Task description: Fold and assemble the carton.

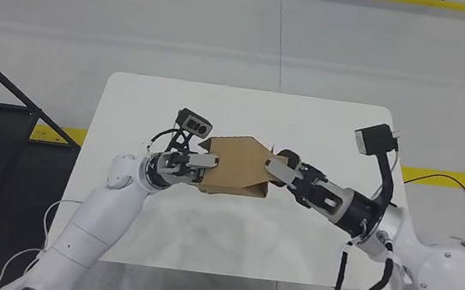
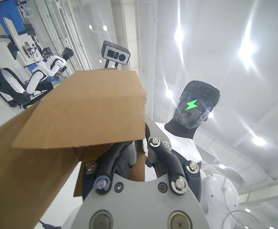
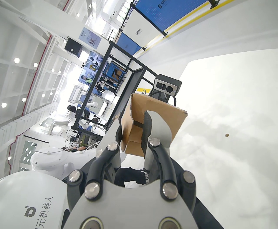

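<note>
**Holding a part-folded carton between two grippers above the worktop**

We see a brown cardboard carton [image 1: 235,164] near the middle of a white worktop [image 1: 329,130], with one robot arm at each end of it. The carton is held well clear of the surface. It is not yet a closed box: from above, one end comes to a point, and flaps stand loose.

The left gripper [image 1: 198,164] meets the carton's left end. In the left wrist view a thin cardboard panel runs between its fingers [image 2: 156,132], which seem to be pinching that panel. A broad flap hides their tips.

The right gripper [image 1: 276,169] meets the opposite end. In the right wrist view its fingers [image 3: 157,125] straddle the carton's open end. One pad lies against an upright flap and the other sits inside the opening, so they are part open around that wall, not clamped on it.

We judge the carton to be light and dry, and not slippery. Its flat panels should be stiff, but it will hinge easily along its creases. Hard pinching could dent the edges, and loose flaps will swing if they are grabbed alone. The safer hold, in our view, is on a flat panel close to a crease, with one gripper steadying the body while the other presses a flap over.
</note>
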Action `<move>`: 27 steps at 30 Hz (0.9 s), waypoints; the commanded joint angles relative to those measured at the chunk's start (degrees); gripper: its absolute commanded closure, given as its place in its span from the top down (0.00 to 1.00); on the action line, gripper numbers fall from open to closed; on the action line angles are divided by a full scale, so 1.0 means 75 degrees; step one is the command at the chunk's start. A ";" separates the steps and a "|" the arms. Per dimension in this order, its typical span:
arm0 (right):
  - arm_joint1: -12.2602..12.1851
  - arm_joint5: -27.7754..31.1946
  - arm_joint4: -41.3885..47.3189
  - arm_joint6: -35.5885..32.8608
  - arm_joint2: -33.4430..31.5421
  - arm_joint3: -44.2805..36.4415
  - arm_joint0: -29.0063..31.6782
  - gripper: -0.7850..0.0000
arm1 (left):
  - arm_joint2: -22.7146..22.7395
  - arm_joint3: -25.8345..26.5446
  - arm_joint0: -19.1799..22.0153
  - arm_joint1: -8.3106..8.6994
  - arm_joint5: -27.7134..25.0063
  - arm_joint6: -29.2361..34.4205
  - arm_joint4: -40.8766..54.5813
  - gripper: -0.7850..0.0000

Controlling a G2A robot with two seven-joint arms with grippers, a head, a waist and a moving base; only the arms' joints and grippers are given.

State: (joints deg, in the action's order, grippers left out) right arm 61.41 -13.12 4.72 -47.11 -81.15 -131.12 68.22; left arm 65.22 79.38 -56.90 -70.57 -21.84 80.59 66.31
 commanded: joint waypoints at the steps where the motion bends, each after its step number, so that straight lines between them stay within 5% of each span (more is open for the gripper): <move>1: -0.0008 -0.0042 -0.0015 -0.0027 0.0026 0.0046 -0.0016 0.28 | 0.0036 0.0004 -0.0012 -0.0014 -0.0017 0.0015 0.0022 0.00; 27: -0.0067 0.0087 -0.0225 -0.0026 0.0501 0.0234 -0.0181 0.32 | 0.0271 -0.0032 -0.0073 -0.0176 -0.0008 0.0128 0.0019 0.00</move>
State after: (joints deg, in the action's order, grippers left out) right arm 60.93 -12.38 3.10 -47.40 -77.36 -129.38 66.83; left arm 67.16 79.16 -57.43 -71.83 -21.93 81.55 66.43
